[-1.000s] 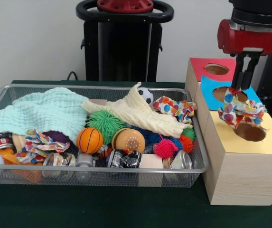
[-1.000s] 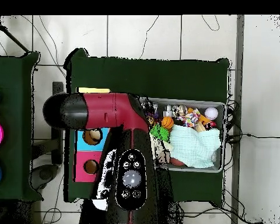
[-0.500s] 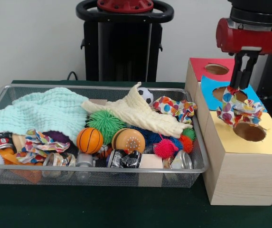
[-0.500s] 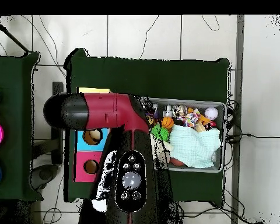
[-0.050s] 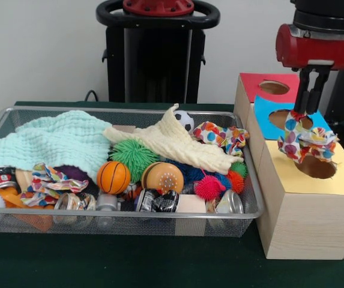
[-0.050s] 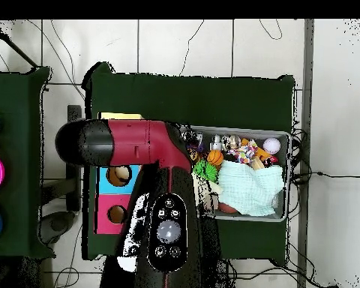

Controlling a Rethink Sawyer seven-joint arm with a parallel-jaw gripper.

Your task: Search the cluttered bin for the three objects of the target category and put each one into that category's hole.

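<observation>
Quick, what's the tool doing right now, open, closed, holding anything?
Tool: closed on the polka-dot cloth, which hangs over the yellow hole.

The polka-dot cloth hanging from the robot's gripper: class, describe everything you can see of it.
The polka-dot cloth is a crumpled, soft-looking white fabric scrap with red, blue, orange and green dots. It hangs bunched and drooping from the black gripper, which pinches its top edge. It dangles above the wooden box, at the round hole in the yellow panel, partly covering that hole's rim. Whether it touches the panel cannot be told. The overhead view hides it beneath the arm.
</observation>
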